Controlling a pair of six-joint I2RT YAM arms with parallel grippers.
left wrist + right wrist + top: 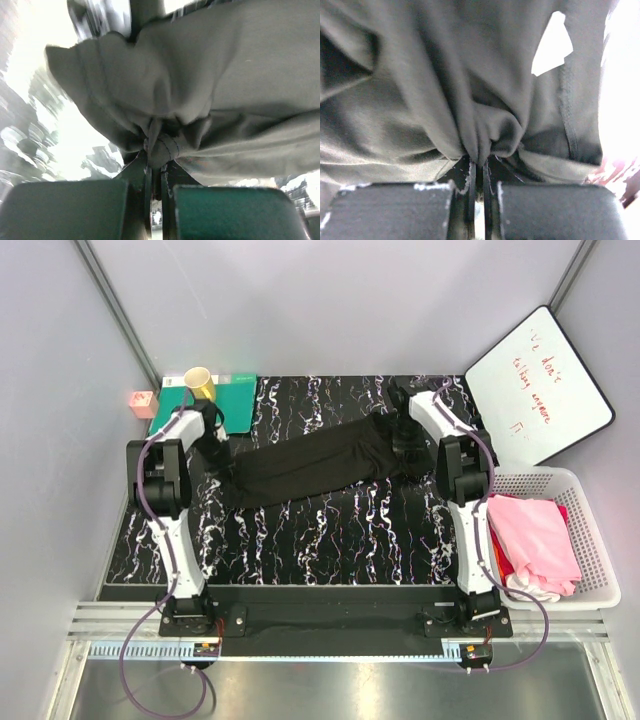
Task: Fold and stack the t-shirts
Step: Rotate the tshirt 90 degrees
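The black t-shirt (305,462) lies stretched in a long band across the marbled tabletop between the two arms. My left gripper (222,458) is shut on its left end; in the left wrist view a bunched hem of the shirt (165,147) is pinched between the jaws. My right gripper (407,445) is shut on its right end; in the right wrist view a fold of the shirt (480,145) is pinched between the jaws. A pink t-shirt (532,538) and a white one (535,588) lie in the basket.
A white basket (595,530) stands at the right edge. A teal mat (238,400) with a yellow cup (201,382) lies at the back left, a small pink box (143,403) beside it. A whiteboard (538,385) leans at the back right.
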